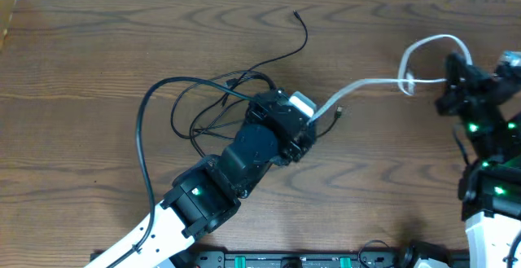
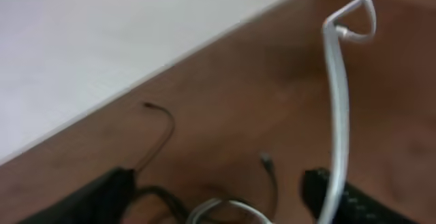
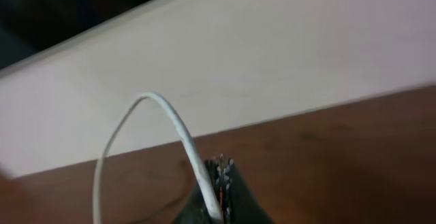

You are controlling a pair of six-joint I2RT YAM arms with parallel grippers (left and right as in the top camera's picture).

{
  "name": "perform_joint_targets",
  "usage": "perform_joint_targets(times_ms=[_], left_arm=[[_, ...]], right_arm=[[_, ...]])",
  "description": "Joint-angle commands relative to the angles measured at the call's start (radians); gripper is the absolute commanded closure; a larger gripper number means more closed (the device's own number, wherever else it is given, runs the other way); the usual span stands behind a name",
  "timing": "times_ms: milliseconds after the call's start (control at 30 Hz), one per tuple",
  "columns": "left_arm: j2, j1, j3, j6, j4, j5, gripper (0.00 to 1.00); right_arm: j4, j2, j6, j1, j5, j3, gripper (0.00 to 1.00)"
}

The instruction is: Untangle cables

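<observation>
- Right claw [image 3: 216, 176] pinches the white cable [image 1: 370, 82] near its loop, likely to draw it clear.
- Left claw [image 2: 221, 200] stands apart over the black cables [image 1: 140, 138] tangled on the tabletop [image 1: 98, 40].

Robotics lab; wooden table [image 1: 73, 64]; robot arm [image 1: 244, 158]

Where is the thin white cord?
In the overhead view, the thin white cord stretches over the wooden table's right half, from the left gripper to the right gripper pinching it.
</observation>
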Motion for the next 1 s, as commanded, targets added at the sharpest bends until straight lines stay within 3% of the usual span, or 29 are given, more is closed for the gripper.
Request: perform_joint_targets(times_ms=[0,100,600,967], left_arm=[[-0.001,-0.003,0.023,0.000,-0.021,0.198,0.10],[-0.001,-0.003,0.023,0.000,-0.019,0.233,0.06],[-0.001,-0.002,0.023,0.001,-0.024,0.234,0.04],[0.000,-0.002,0.023,0.001,-0.105,0.234,0.04]], right_arm=[[-0.021,-0.002,-0.010,-0.112,0.009,0.002,0.99],[-0.035,-0.002,-0.010,-0.171,0.009,0.002,0.99],[-0.074,-0.002,-0.100,-0.318,0.051,0.002,0.99],[-0.299,-0.001,-0.148,-0.356,0.071,0.002,0.99]])
